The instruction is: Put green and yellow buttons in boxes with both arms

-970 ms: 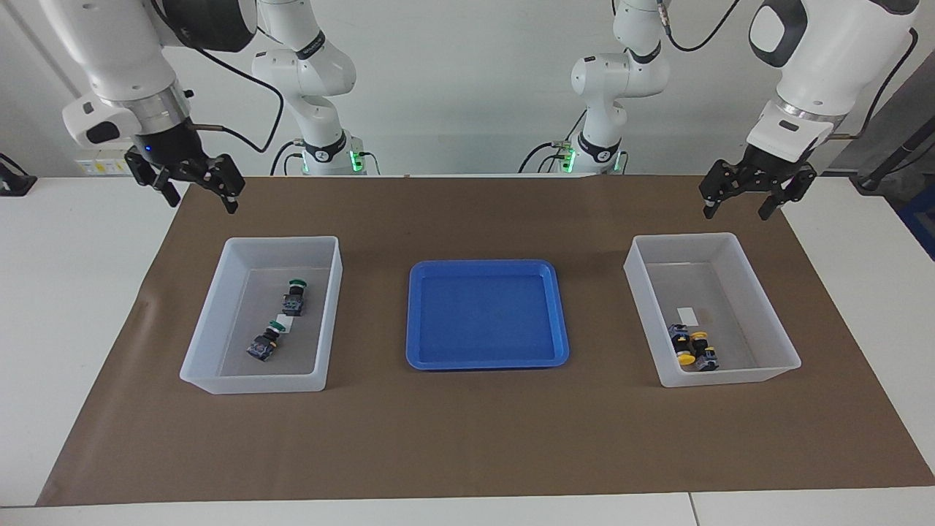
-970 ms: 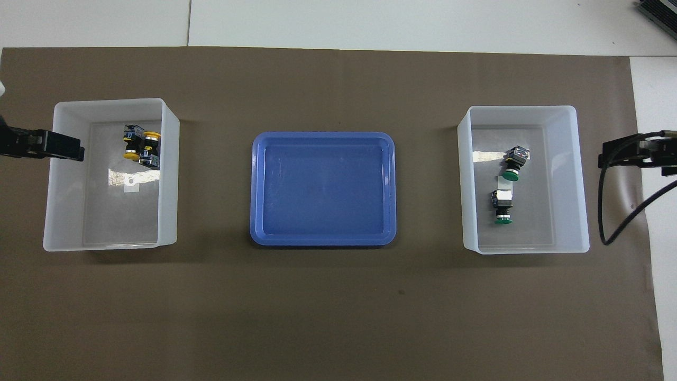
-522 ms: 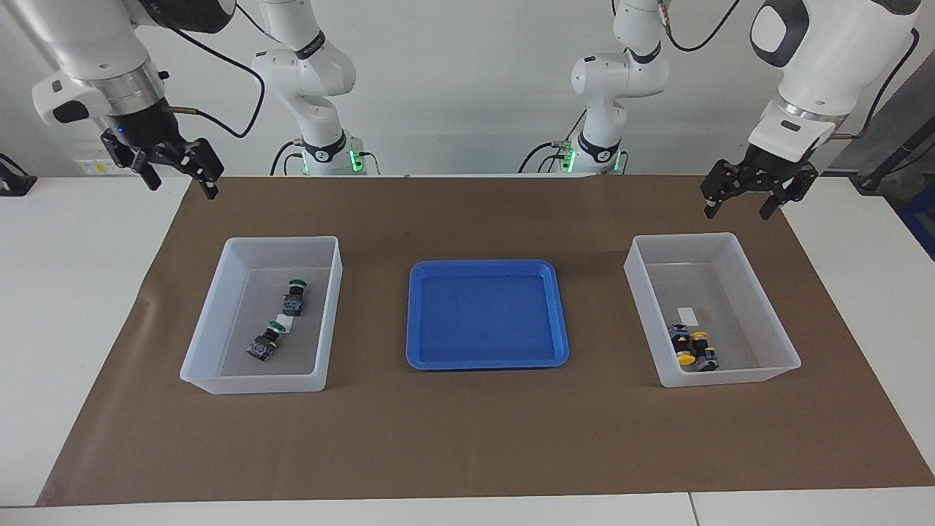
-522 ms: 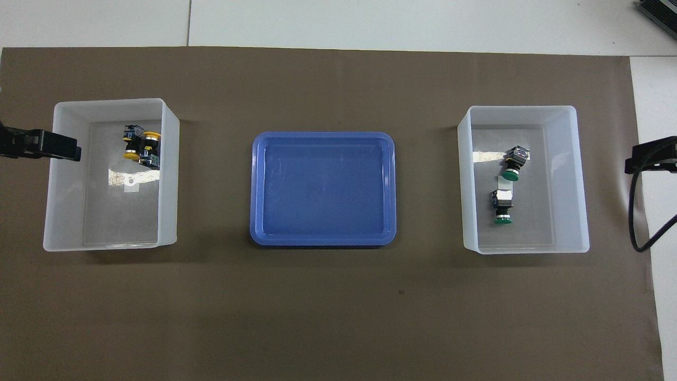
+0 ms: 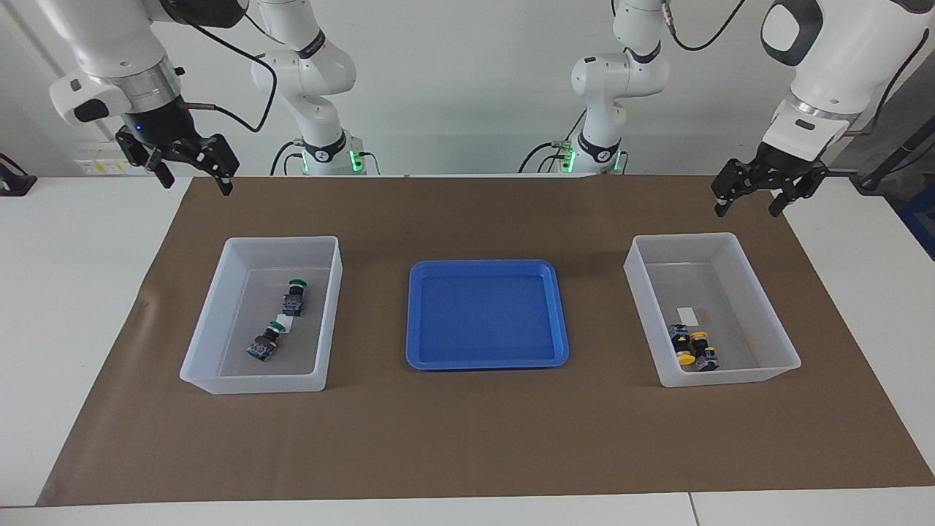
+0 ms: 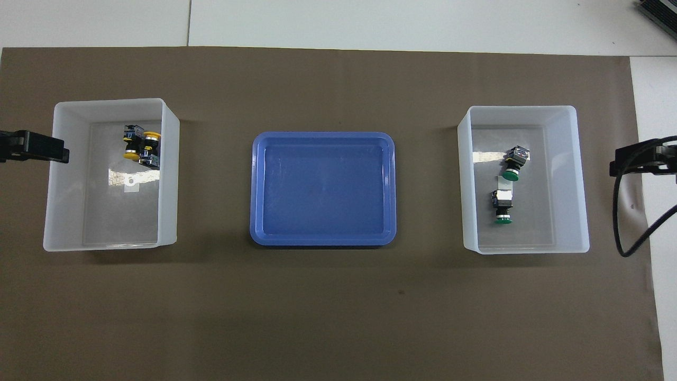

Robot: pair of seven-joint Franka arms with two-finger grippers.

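On the bench: a brown mat [image 5: 467, 438] is spread, and two boxes and a blue tray [image 5: 487, 314] are set on it in a row.
Blue tray: it is placed between the boxes, apart from both; nothing is seen in it.
Box at the right arm's end [image 5: 261, 314]: two green buttons are held in it.
Green buttons: one [image 5: 294, 297] is laid nearer the robots and one [image 5: 263, 343] farther; a small white label is seen between them. In the overhead view they are found at 3 o'clock from the tray [image 6: 322, 189], at [image 6: 514, 161] and [image 6: 502, 206].
Box at the left arm's end [image 5: 712, 307]: two yellow buttons are held in it.
Yellow buttons [image 5: 692, 348]: they are laid touching, side by side, in the part of the box farther from the robots; in the overhead view [image 6: 141, 146] they are found at about 9 o'clock from the tray.
Right claw [image 5: 196, 179]: it is raised over the mat's corner at the robots' edge, at 11 o'clock from its box in the facing view; its fingers are spread and nothing is held.
Left claw [image 5: 751, 204]: it is raised over the mat near the robots' edge, at 1 o'clock from its box in the facing view; its fingers are spread and nothing is held.
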